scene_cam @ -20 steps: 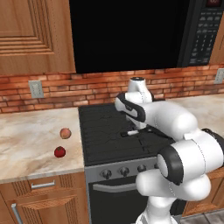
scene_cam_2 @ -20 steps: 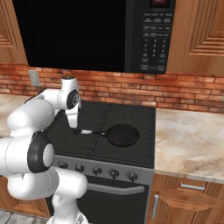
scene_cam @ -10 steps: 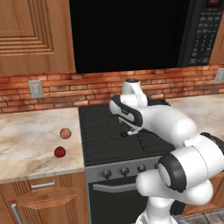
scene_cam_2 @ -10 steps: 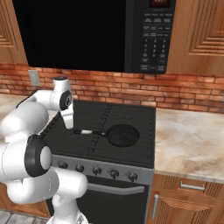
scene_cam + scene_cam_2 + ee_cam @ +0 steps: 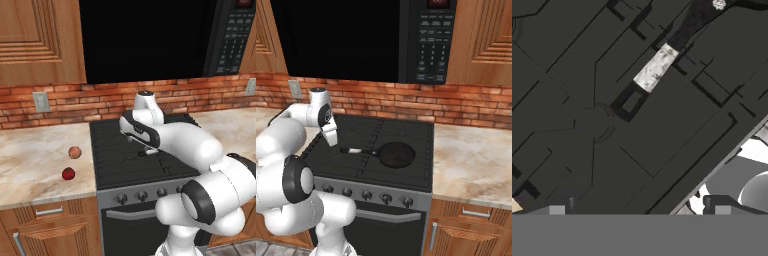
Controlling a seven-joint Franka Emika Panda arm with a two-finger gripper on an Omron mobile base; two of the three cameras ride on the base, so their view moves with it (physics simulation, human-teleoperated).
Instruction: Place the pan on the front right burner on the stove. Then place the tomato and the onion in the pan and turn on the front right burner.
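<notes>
The black pan (image 5: 397, 154) sits on the front right burner (image 5: 415, 169) of the stove (image 5: 356, 172), its long handle (image 5: 356, 150) pointing left. In the hand view the handle's silvery stretch (image 5: 656, 67) runs diagonally across the grate, ahead of the fingertips. My gripper (image 5: 332, 140) hangs open and empty above the stove's left half, left of the handle's end and apart from it. The red tomato (image 5: 68, 173) and the tan-pink onion (image 5: 75, 152) lie on the marble counter (image 5: 35, 165) to the left of the stove (image 5: 115, 165), the onion behind the tomato.
A row of dark knobs (image 5: 366, 194) lines the stove's front above the oven handle bar. A black microwave (image 5: 356, 40) hangs over the cooktop. A second marble counter (image 5: 471, 160) lies to the right, against the brick wall.
The hand has swung left, away from the pan's handle, toward the stove's left side. The pan, tomato and onion have stayed put. The jaws stay open.
</notes>
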